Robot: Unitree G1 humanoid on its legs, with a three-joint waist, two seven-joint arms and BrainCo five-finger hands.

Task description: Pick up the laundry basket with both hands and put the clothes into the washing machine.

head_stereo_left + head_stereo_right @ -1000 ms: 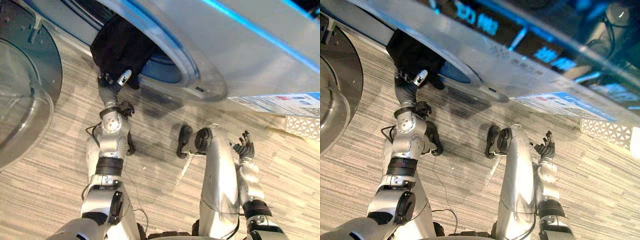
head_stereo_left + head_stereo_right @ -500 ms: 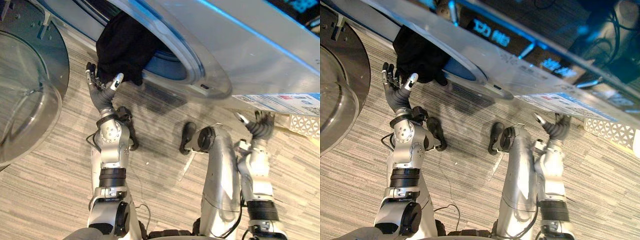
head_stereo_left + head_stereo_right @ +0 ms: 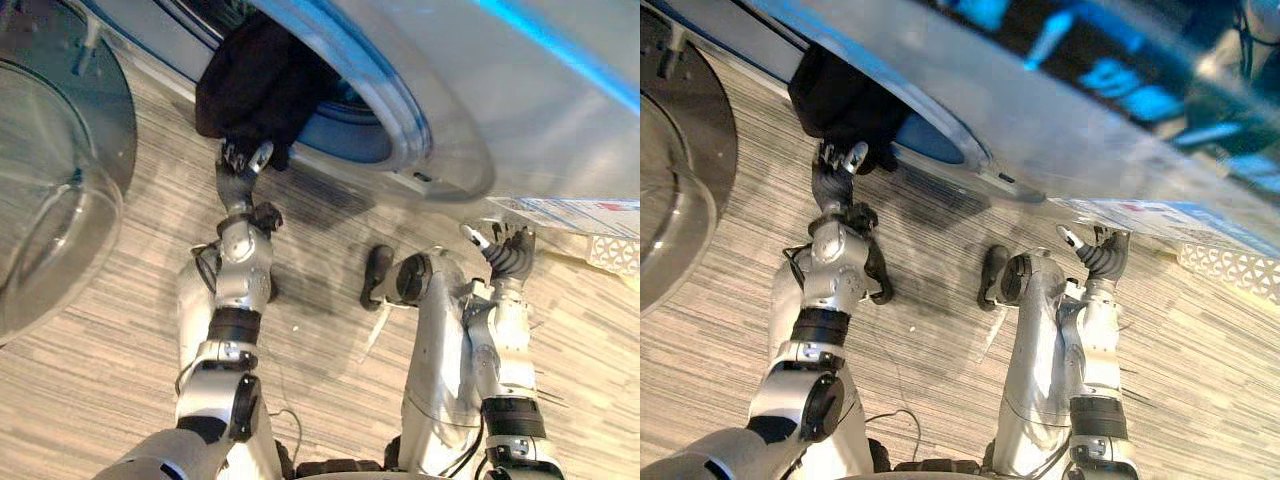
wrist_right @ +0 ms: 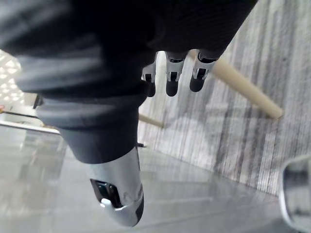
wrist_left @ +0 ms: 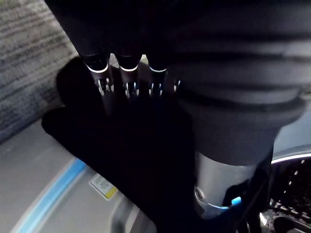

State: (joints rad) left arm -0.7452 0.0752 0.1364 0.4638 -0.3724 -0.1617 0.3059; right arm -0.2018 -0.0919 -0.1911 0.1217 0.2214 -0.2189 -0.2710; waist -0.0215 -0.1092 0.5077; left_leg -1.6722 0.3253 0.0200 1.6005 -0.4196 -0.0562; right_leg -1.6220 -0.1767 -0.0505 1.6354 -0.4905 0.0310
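Black clothes [image 3: 255, 85] hang over the door lip of the washing machine [image 3: 430, 120]; our left hand [image 3: 243, 160] presses straight fingers against their lower edge. Our right hand [image 3: 508, 255], loose-fingered and empty, is well apart.

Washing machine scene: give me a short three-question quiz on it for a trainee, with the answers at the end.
1. True or false: the black garment lies fully inside the washing machine.
2. Which hand is at the garment? A: left hand. B: right hand. C: both.
3. Fill in: the machine's round glass door stands ____.

Key:
1. False. It hangs out over the rim of the opening.
2. A. The right hand is off by the machine's front, holding nothing.
3. Open.
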